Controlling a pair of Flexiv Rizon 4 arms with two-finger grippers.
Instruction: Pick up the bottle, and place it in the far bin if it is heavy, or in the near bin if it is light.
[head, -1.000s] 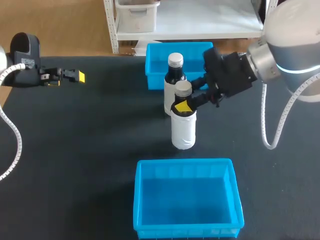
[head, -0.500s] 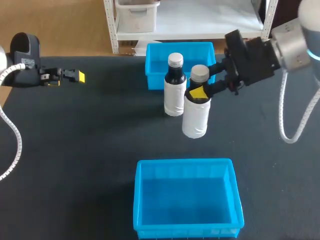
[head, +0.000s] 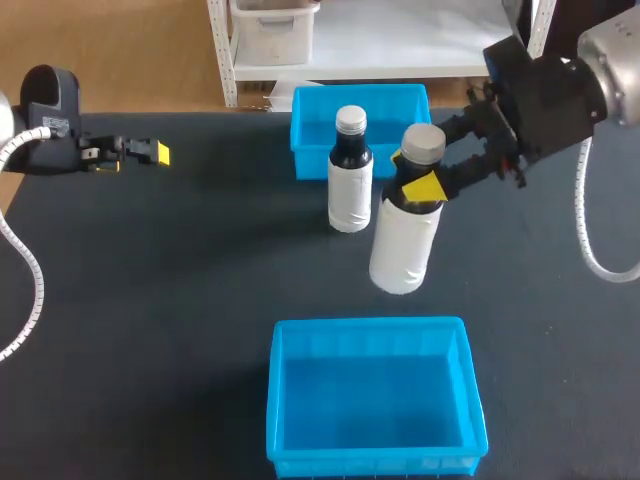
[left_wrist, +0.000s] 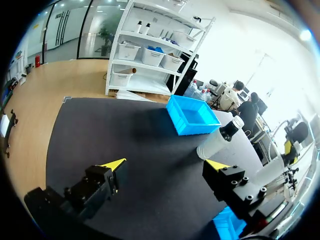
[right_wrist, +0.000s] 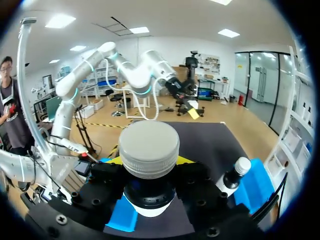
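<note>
A bottle with a white label and grey cap hangs upright between the two bins, held at its neck by my right gripper, which is shut on it. In the right wrist view the grey cap fills the space between the yellow tips of that gripper. A second bottle with a white cap stands on the table just in front of the far blue bin. The near blue bin lies below the held bottle. My left gripper stands open far to the left, holding nothing.
The black mat covers the table. From the left wrist, the standing bottle and far bin lie ahead of the open left gripper. Beside the right gripper are the second bottle and far bin.
My right gripper has carried the grey-capped bottle up and to the right, away from the standing bottle. The left arm has not moved.
</note>
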